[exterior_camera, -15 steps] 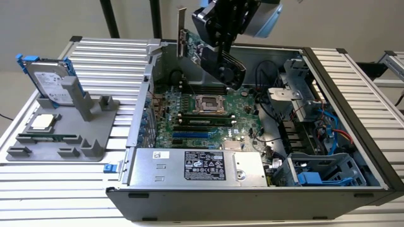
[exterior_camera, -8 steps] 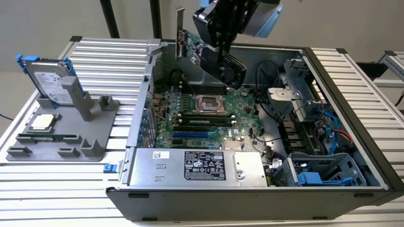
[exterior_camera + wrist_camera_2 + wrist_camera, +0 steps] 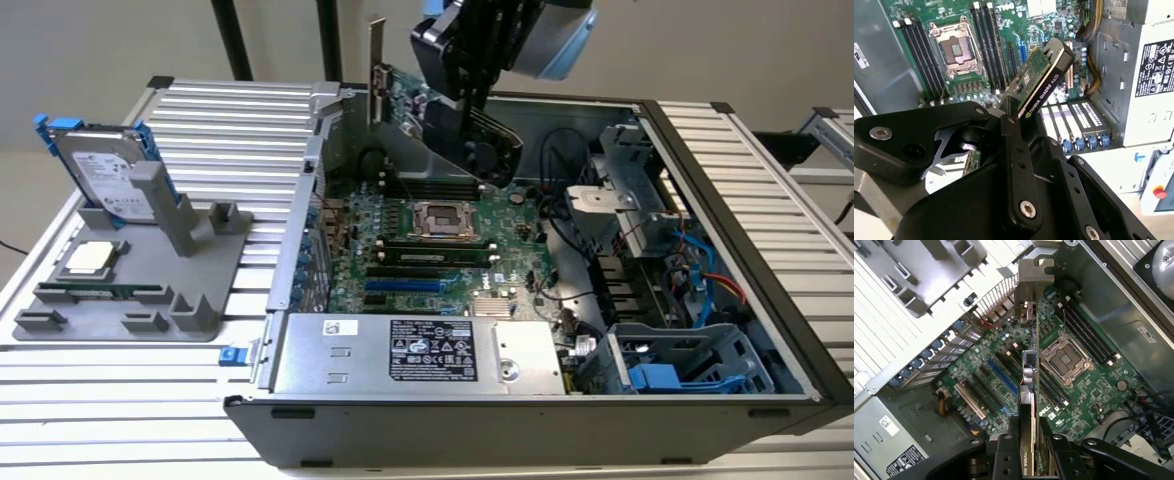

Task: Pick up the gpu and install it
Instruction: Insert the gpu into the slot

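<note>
The gpu (image 3: 1030,365) is clamped across its flat faces by the tool (image 3: 1029,455); it is judged light, stiff and fragile.

Hand (image 3: 1006,107) points downward, its black fingers (image 3: 1016,160) (one each side) clamped onto the gpu (image 3: 1046,75)

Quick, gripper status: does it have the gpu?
Gripper: closed on the gpu, held above the motherboard, not yet seated.
</note>
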Controlling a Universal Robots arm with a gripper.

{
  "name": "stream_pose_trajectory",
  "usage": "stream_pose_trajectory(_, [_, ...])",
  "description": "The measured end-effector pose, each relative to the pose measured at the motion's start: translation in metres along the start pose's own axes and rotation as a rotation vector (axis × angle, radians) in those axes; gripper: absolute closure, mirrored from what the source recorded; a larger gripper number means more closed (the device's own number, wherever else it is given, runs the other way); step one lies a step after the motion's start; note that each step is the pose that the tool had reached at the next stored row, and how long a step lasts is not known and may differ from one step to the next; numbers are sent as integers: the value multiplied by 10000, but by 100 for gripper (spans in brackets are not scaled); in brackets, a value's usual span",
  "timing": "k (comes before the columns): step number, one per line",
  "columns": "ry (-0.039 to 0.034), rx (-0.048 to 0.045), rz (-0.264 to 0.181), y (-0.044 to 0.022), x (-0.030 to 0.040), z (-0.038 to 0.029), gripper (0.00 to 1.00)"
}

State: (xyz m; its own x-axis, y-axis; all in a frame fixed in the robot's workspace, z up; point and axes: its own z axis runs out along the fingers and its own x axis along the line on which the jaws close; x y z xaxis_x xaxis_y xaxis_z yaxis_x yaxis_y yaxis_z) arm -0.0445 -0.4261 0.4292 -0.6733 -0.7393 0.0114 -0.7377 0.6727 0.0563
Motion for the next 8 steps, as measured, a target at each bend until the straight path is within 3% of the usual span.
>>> stream_pose_trajectory(8, [27,6,-499,0,0,-2,100])
